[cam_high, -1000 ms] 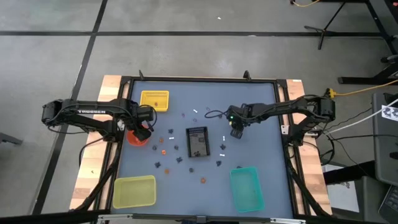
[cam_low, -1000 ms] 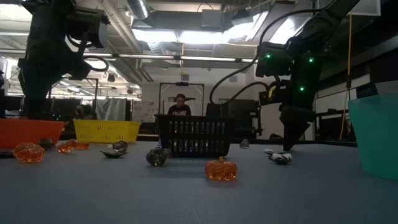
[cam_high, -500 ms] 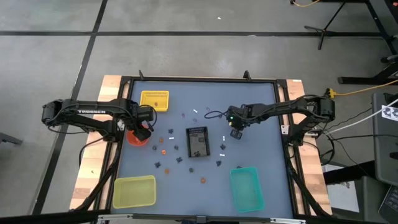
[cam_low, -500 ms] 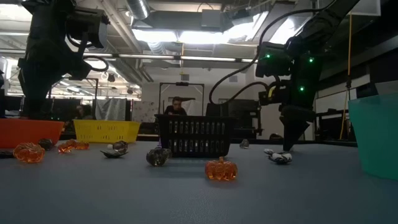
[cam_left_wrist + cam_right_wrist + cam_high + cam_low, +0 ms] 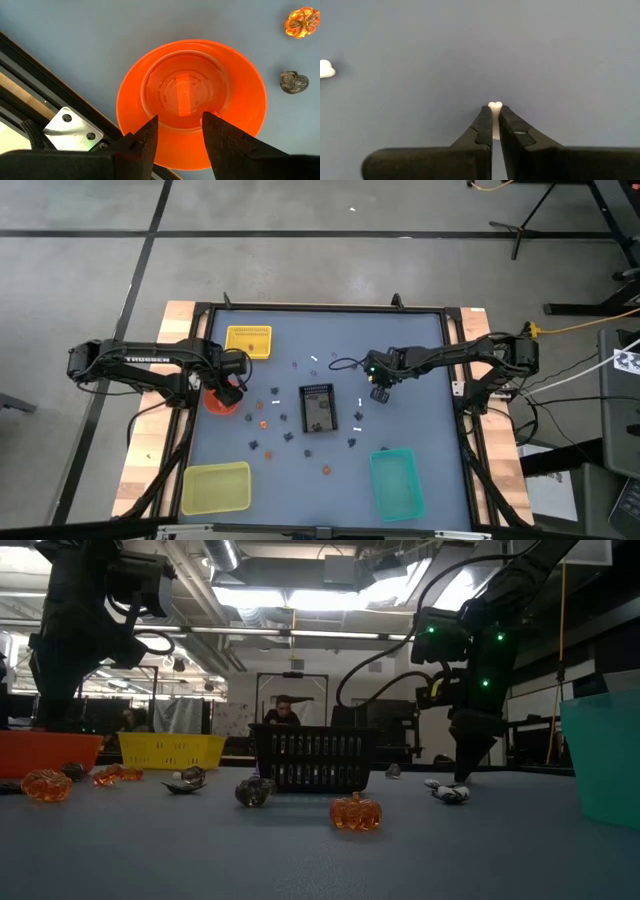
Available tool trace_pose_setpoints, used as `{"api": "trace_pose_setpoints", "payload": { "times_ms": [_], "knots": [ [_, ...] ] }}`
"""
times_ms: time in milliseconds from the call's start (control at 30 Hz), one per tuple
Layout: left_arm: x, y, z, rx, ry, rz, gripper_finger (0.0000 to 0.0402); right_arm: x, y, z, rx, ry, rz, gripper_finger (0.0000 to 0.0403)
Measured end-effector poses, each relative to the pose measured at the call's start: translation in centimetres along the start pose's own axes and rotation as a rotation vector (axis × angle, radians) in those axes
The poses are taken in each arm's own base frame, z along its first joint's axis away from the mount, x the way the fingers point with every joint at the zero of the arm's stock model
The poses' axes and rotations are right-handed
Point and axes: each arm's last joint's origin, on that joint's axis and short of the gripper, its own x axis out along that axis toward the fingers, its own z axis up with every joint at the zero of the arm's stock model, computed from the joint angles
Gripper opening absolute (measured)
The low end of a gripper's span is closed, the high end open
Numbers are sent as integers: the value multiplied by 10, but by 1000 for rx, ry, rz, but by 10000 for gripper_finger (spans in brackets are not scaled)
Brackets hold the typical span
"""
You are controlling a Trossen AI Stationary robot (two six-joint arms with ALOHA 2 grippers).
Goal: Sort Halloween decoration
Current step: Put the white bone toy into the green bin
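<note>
Small Halloween trinkets lie scattered on the blue-grey table (image 5: 420, 350): white ones (image 5: 359, 404), orange ones (image 5: 262, 423) and dark ones (image 5: 287, 436). My right gripper (image 5: 495, 111) stands right of the black tray (image 5: 318, 408), fingers pointing steeply down at the table, shut on a tiny white trinket (image 5: 495, 106). My left gripper (image 5: 180, 120) hangs open above the orange bowl (image 5: 240, 100) at the table's left edge, nothing between its fingers. An orange pumpkin (image 5: 301, 22) and a grey trinket (image 5: 293, 82) lie beside the bowl. My right gripper pinches the tiny white trinket between its two fingertips (image 5: 485, 116). Only the trinket's rounded end (image 5: 495, 105) shows past the tips. The fingers come from above, slanting steeply down. The tips stand at the table's surface (image 5: 462, 778); whether the trinket is lifted I cannot tell.
A yellow container (image 5: 249, 340) stands at the far left, a yellow-green one (image 5: 215, 486) at the near left, a teal one (image 5: 396, 482) at the near right. Another white trinket (image 5: 326, 69) lies near my right gripper. A person shows in the room behind.
</note>
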Motion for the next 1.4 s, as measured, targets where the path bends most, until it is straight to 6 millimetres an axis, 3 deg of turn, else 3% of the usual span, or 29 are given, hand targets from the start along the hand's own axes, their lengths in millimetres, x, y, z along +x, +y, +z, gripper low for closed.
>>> {"api": "trace_pose_setpoints", "payload": {
  "times_ms": [500,833,1067,1400],
  "knots": [
    [0,0,0,0,0,-1,136,-12,0,9,-23,8,43,14],
    [0,0,0,0,0,0,136,-27,7,26,-23,-31,259,14],
    [0,0,0,1,0,0,136,-41,34,29,-114,-23,338,14],
    [0,0,0,0,-1,0,136,-84,101,26,-299,-45,417,14]
  ]
}}
